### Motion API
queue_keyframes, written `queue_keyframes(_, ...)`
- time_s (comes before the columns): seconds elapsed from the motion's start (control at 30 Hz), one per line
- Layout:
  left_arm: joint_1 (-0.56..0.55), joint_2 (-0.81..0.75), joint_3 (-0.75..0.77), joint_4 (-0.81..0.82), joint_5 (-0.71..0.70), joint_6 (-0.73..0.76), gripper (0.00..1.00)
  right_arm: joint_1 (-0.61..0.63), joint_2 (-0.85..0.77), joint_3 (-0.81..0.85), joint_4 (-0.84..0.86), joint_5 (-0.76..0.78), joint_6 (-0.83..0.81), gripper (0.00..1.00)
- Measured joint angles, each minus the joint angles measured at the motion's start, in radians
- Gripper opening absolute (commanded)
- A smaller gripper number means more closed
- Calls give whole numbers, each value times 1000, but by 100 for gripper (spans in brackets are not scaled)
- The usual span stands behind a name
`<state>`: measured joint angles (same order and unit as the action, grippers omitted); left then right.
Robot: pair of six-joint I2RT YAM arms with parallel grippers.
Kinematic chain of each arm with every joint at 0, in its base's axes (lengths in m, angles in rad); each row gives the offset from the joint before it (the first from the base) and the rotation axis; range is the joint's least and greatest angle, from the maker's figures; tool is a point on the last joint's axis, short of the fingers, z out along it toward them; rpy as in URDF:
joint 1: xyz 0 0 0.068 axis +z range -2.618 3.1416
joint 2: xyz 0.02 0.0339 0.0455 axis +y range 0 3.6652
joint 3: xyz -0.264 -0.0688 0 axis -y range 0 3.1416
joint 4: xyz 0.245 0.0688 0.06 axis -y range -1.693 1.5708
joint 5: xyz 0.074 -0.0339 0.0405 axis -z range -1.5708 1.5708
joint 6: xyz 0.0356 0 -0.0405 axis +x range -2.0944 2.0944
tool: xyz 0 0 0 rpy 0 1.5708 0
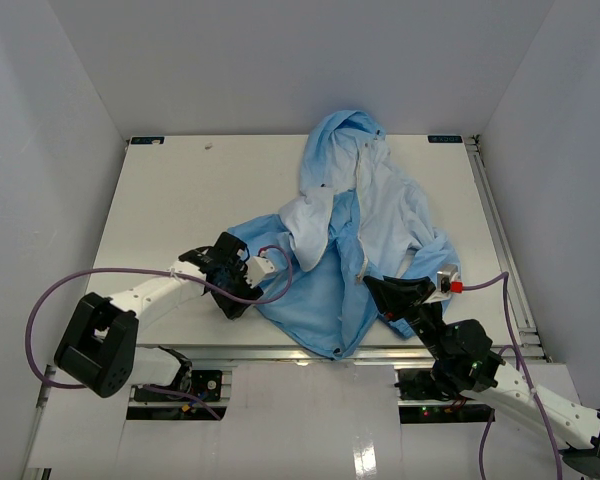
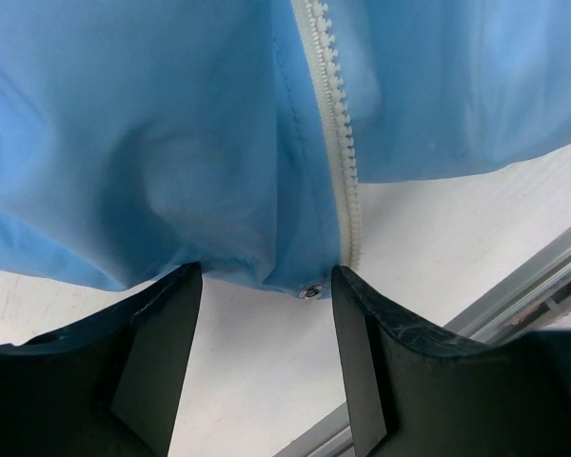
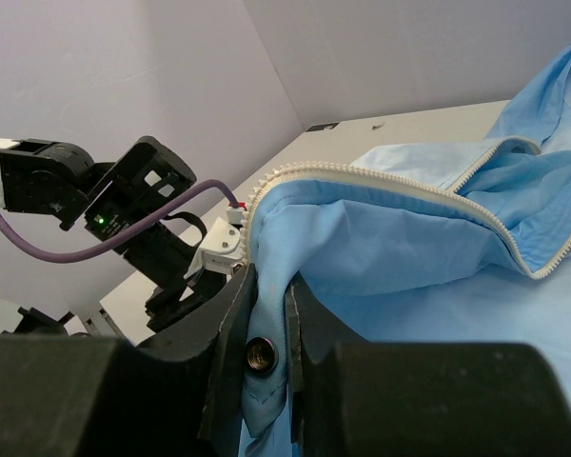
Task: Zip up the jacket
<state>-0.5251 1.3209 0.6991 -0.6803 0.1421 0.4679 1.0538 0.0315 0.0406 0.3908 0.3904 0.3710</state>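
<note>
The light blue jacket (image 1: 355,225) lies open and crumpled mid-table, hood toward the far side, pale lining showing. My left gripper (image 1: 245,285) sits at its lower left edge. In the left wrist view this gripper (image 2: 265,276) is open, its fingers (image 2: 162,352) straddling the hem where the white zipper strip (image 2: 335,162) ends beside a metal snap (image 2: 309,290); nothing is held. My right gripper (image 1: 377,287) is at the jacket's lower right front edge. In the right wrist view it (image 3: 271,286) is shut on a fold of hem bearing a snap (image 3: 260,354), with zipper teeth (image 3: 362,171) running away above.
The white table (image 1: 180,200) has a metal rail (image 1: 280,352) along its near edge and grey walls on three sides. The left arm with its purple cable (image 3: 124,205) shows close behind the lifted hem in the right wrist view.
</note>
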Motion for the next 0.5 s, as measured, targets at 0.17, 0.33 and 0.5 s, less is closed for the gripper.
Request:
queue_keyframes(0.17, 0, 17, 0, 0, 31, 3, 68, 0, -4, 0, -1, 1, 0, 8)
queue_keyframes(0.33, 0, 52, 13, -3, 24, 3, 64, 0, -9, 0, -5, 4, 0, 8)
queue_keyframes(0.5, -1, 71, 27, -8, 0, -2, 56, 0, -18, 0, -15, 8, 0, 8)
